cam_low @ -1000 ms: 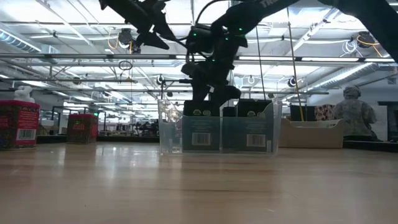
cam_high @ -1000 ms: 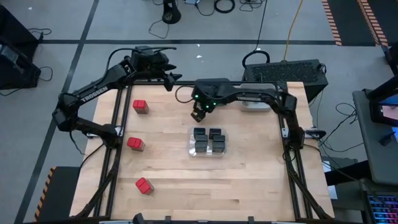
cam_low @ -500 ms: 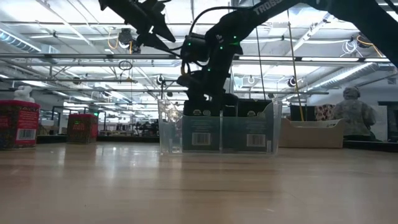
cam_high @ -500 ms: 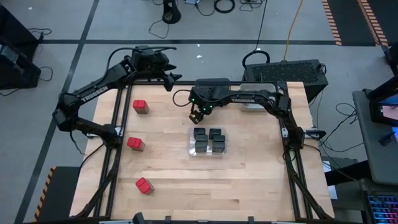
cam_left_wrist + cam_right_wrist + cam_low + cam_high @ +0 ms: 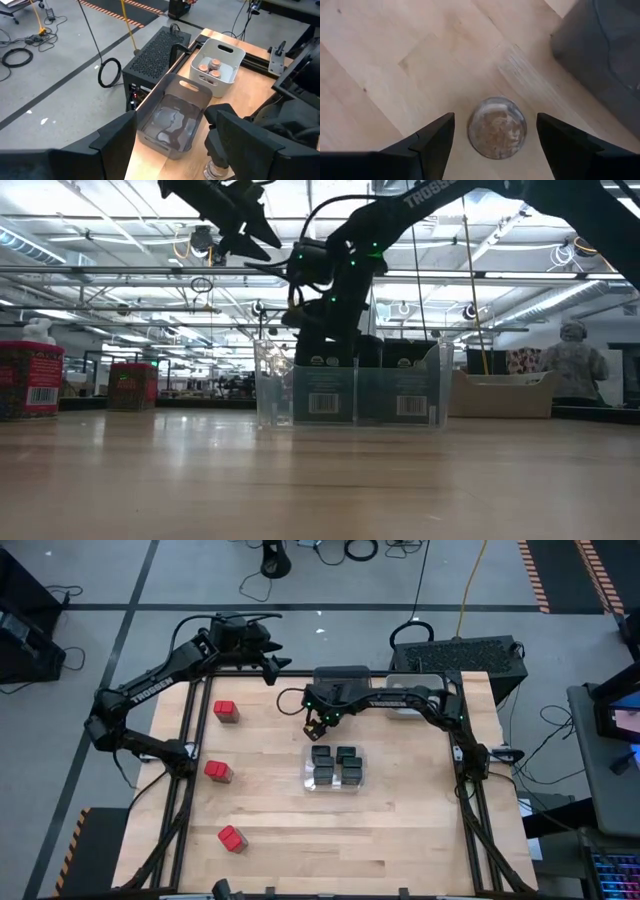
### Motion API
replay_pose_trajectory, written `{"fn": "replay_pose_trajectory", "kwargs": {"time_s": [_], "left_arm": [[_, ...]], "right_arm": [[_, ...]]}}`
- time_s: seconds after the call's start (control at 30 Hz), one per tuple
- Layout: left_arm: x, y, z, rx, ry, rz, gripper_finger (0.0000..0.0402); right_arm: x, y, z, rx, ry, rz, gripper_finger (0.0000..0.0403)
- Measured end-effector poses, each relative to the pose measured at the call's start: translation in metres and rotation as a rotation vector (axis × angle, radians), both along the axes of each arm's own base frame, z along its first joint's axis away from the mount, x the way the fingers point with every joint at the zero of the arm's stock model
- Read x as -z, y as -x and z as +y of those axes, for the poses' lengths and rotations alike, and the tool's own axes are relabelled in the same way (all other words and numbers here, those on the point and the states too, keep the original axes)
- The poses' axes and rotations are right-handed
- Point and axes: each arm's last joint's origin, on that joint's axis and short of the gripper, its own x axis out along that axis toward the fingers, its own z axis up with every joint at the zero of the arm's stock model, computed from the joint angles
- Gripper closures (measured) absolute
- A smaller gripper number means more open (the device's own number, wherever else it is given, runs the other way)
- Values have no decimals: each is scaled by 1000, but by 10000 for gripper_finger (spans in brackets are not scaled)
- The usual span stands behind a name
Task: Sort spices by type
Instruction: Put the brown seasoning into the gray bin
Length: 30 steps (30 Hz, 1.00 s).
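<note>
Right gripper [image 5: 495, 145] fingers [image 5: 432, 142] apart, nothing between them but air, poised above one small round jar [image 5: 497, 127] standing on bare bench, tan contents seen through its top; jar clear of both fingers, dark grey bin [image 5: 605, 60] near it. Same gripper in the high view [image 5: 318, 726] over the bench's middle toward the far edge, just beyond the clear bin [image 5: 334, 768]. Left gripper [image 5: 276, 668] fingers apart too, empty, raised at the far left corner of the bench. Counts, high view: four black boxy spices [image 5: 321, 755] in the clear bin, two by two; three red-topped boxes [image 5: 226, 711] loose along the left edge, spread from far to near, well apart. Jar under the right gripper hidden in the high view by the arm; shown only by the two wrist views. Left wrist view: left fingers [image 5: 245, 137] framing the dark grey bin [image 5: 172, 117] at the far edge, holding no spices, and beside it a light grey bin [image 5: 220, 62] with round tan-lidded jars [image 5: 210, 68] inside, at least three, exact count unclear; light grey bin mostly covered by the right arm in the high view. Low view: clear bin [image 5: 350, 385] with labelled black boxes, two red boxes [image 5: 30, 380] at left, a person far off beyond the bench.
</note>
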Motion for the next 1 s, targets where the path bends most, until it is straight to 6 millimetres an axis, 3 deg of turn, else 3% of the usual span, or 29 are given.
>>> {"fn": "replay_pose_trajectory", "kwargs": {"time_s": [0.5,1.0], "left_arm": [[0,0,0,-2,1,1,125],[0,0,0,0,-3,2,125]], "right_arm": [[16,-1,-1,11,-4,58,140],[16,-2,-1,9,3,44,140]]}}
